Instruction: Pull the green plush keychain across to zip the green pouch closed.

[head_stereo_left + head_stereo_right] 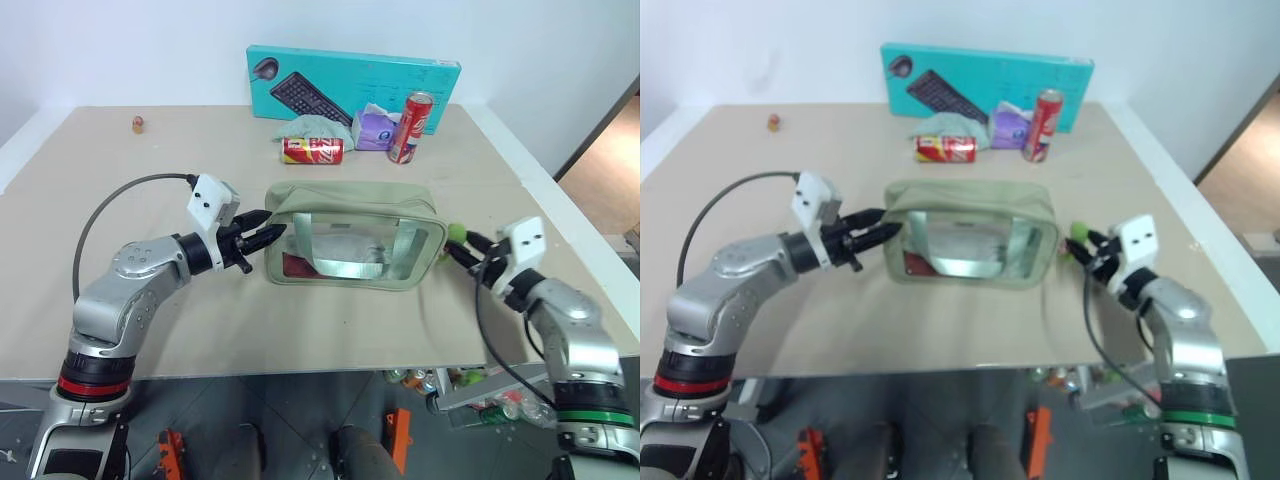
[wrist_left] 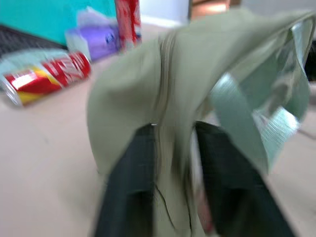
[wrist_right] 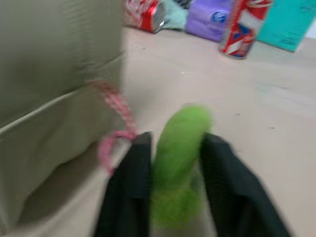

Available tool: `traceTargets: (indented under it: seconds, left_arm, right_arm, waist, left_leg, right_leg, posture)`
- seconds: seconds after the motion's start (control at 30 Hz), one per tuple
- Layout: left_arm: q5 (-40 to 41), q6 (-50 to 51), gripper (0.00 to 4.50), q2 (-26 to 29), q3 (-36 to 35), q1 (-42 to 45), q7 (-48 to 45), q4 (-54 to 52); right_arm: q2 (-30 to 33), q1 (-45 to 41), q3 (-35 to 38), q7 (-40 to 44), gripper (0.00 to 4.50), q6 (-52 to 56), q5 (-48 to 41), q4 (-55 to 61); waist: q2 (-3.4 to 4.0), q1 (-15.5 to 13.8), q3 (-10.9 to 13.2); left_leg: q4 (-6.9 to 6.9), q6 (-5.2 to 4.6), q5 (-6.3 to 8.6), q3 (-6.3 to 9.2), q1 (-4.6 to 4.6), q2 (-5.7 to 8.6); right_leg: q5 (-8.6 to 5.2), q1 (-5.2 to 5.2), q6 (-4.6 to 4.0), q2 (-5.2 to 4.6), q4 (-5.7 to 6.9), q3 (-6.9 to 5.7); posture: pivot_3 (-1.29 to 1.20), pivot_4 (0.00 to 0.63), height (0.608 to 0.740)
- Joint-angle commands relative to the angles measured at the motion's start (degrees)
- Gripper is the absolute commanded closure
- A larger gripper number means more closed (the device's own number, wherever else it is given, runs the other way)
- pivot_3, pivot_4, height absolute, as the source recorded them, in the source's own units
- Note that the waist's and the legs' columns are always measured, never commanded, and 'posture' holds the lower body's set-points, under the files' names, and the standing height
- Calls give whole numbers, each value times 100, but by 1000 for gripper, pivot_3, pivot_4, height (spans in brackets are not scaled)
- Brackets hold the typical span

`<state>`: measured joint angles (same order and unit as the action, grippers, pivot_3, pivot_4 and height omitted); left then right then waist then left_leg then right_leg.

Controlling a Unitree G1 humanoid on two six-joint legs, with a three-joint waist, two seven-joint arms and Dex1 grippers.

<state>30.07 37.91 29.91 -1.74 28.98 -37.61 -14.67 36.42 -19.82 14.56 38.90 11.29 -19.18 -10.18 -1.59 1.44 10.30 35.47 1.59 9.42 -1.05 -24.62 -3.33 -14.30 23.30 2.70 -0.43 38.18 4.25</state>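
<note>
Right wrist view: right tool (image 3: pixel 173 182) pinches the keychain (image 3: pixel 180 148); left tool (image 2: pixel 173 168) clamps the pouch (image 2: pixel 143 89) end. Loosen grips gently, zipper looks closed.

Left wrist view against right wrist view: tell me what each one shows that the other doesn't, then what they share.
The left wrist view alone has the left gripper, its fingers on either side of a fold at the end of the green pouch, plus the pouch's clear window. The right wrist view alone has the right gripper with the green plush keychain between its fingers, and a pink cord running to the pouch. Both share the pouch fabric, the lying can, the upright can, the purple pack and the table.
</note>
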Motion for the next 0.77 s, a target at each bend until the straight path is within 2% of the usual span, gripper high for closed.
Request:
traceTargets:
  seconds: [0.03,0.1,0.17,0.37,0.47,0.63,0.77]
  left_arm:
    - [389,64,1460,142,-506,308,-158,-6]
    - [442,67,630,221,-593,375,-228,84]
    - [550,62,22,279,-703,398,-343,121]
    - [1149,186,22,499,-1448,219,-409,-104]
    - [832,-178,22,729,-1745,-477,-352,-335]
    - [-22,-766,22,819,-1568,-1720,-51,-746]
    - [-306,-1071,22,643,-1331,-2250,38,-925]
  right_arm:
    - [544,-274,656,472,1434,434,-830,817]
    - [670,-317,768,532,642,766,-1124,1060]
    - [799,-333,815,618,23,1031,-1331,1305]
    - [1397,-198,1264,910,23,1906,-2013,1855]
    - [1576,440,1523,1121,23,2125,-2162,2290]
    - [1246,1645,1479,1185,23,1777,-1924,3158]
    - [892,2201,1219,1076,23,1310,-1530,3440]
  waist:
    - [6,1,4]
    - [6,5,4]
    - [4,12,3]
    - [4,11,3]
    - [2,10,1]
    - [0,7,1]
    - [-1,4,0]
  left_leg:
    - [0,0,0,0,-3,0]
    - [-3,0,0,2,-3,-1]
    - [-5,-1,1,4,1,-2]
    - [-2,-1,1,2,-5,-1]
    - [-8,-6,8,1,-3,-2]
    - [-8,-3,23,1,-2,-7]
    - [0,1,21,-1,0,-7]
  right_leg:
    - [0,3,0,0,0,0]
    - [-1,5,-1,2,0,-1]
    - [-2,1,-3,5,0,-2]
    - [-3,3,-1,0,0,-2]
    - [-12,1,-2,-2,-5,-2]
    - [-30,4,-9,0,-2,-3]
    - [-27,-1,-12,-3,-4,-2]
  posture:
    - [0,150,740]
    - [0,150,740]
    - [0,150,740]
    - [0,150,740]
    - [0,150,740]
    - [0,150,740]
    - [0,150,740]
